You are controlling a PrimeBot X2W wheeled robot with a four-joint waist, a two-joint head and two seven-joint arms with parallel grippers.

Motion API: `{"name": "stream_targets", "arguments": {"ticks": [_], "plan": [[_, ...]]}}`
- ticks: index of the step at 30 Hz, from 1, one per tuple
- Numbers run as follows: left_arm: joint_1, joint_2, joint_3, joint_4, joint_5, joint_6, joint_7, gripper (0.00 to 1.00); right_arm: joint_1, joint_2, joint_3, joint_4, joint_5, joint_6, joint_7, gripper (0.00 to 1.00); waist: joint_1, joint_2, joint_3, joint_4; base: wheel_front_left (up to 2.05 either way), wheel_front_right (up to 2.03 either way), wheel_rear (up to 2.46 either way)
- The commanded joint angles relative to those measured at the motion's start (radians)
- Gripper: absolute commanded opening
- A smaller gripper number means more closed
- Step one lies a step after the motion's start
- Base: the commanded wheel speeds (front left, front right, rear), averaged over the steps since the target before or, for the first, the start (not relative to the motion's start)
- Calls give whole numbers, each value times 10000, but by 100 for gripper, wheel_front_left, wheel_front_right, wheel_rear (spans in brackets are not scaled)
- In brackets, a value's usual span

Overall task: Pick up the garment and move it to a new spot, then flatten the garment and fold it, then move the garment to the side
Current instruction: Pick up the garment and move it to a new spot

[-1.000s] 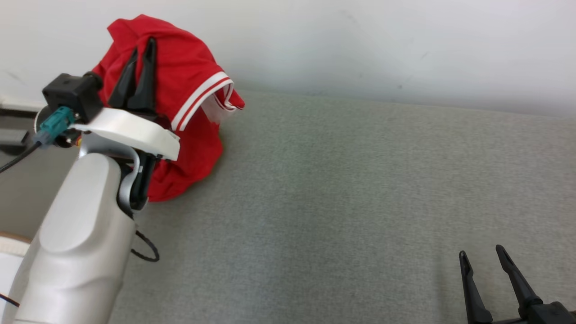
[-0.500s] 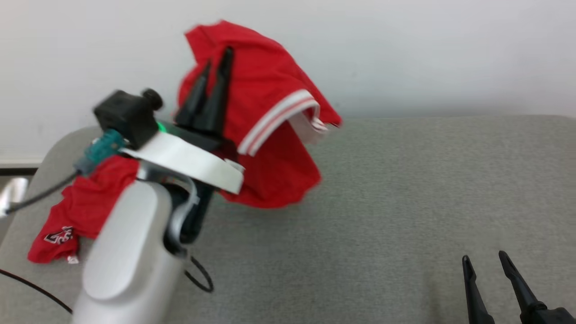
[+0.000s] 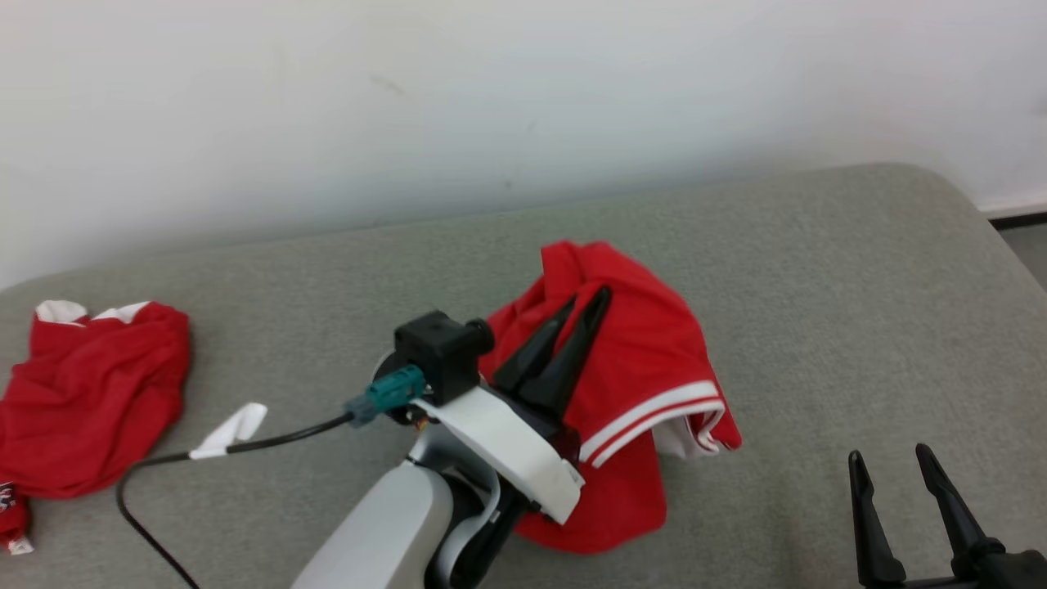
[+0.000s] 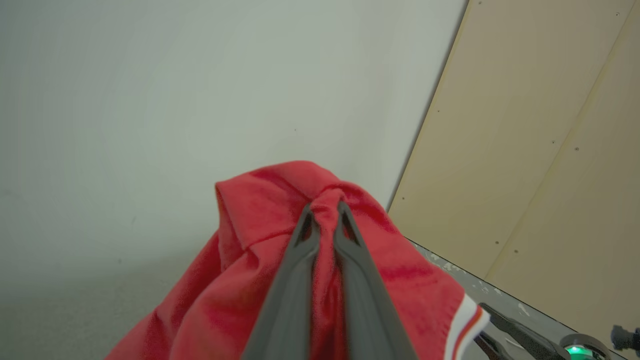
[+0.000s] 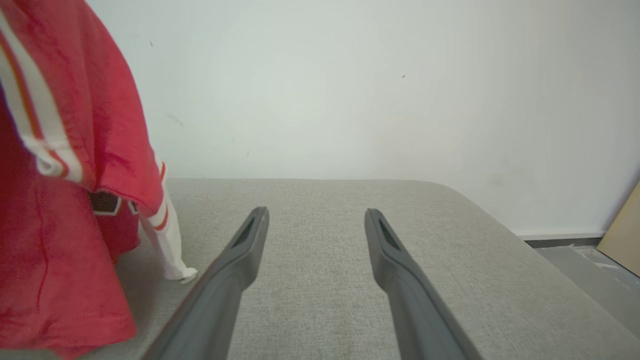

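Note:
A red garment (image 3: 646,368) with white-and-red striped trim hangs bunched from my left gripper (image 3: 587,301), which is shut on a fold of it near its top. In the left wrist view the two fingers pinch the red garment (image 4: 260,220) between their tips, left gripper (image 4: 326,206) in front of a pale wall. The cloth's lower edge hangs just above or on the grey padded surface (image 3: 818,311). My right gripper (image 3: 891,462) stands open at the lower right, apart from the cloth. In the right wrist view the garment (image 5: 65,190) hangs to the left of the open right gripper (image 5: 316,215).
A second red garment (image 3: 82,401) lies crumpled at the surface's left end. A black cable (image 3: 245,446) with a white tag runs from my left wrist. The pale wall (image 3: 491,106) backs the surface. The surface's right end (image 3: 973,213) rounds off toward the floor; a tan board (image 4: 550,150) leans nearby.
The head camera has swung left to right, shifting the whole picture. The left gripper stays shut on the garment and now holds it lower, over the surface's middle. The right gripper stays open.

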Motion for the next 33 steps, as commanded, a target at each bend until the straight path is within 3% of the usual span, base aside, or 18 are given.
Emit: {"name": "stream_targets", "arguments": {"ticks": [1, 5, 16, 20, 28, 29, 30, 31, 32, 33], "plan": [[149, 31, 27, 151, 29, 13, -8, 0, -151, 1, 12, -47, 95, -22, 8, 100, 1, -1, 228, -280, 0, 0, 0], [227, -13, -294, 1345, 306, -29, -402, 0, -308, -5, 61, -68, 291, -24, 8, 100, 1, -1, 579, -738, 0, 0, 0], [-275, 48, -1843, 4135, 1636, -874, -2422, 0, -519, -2, -96, -128, 568, -24, 8, 100, 1, -1, 1317, -1195, 0, 0, 0], [-458, 251, -2257, 3996, 1954, -1030, -2491, 0, -615, -1, -86, -168, 624, -24, 8, 100, 1, -1, 1483, -1222, 0, 0, 0], [-231, 474, -2160, 3716, 1936, -1022, -2494, 0, -491, 1, -205, -126, 503, -24, 8, 100, 1, -1, 1446, -846, 0, 0, 0], [-198, 466, -2051, 3778, 1928, -1023, -2495, 9, -472, 1, -193, -119, 475, -24, 8, 100, 1, -1, 1384, -760, 0, 0, 0], [-151, 484, -1904, 3909, 1979, -1021, -2493, 39, -456, -2, -190, -123, 453, -24, 8, 100, 1, -1, 1329, -671, 0, 0, 0], [-137, 498, -1747, 4007, 2114, -961, -2494, 79, -448, -4, -208, -127, 422, -24, 8, 100, 1, -1, 1264, -565, 0, 0, 0], [-72, 450, -1552, 4091, 2130, -891, -2495, 100, -439, -2, -213, -122, 398, -24, 8, 100, 1, -1, 1182, -458, 0, 0, 0], [4, 390, -1386, 4150, 2189, -840, -2494, 100, -411, -1, -234, -108, 344, -24, 8, 100, 1, -1, 1083, -330, 0, 0, 0]]}}
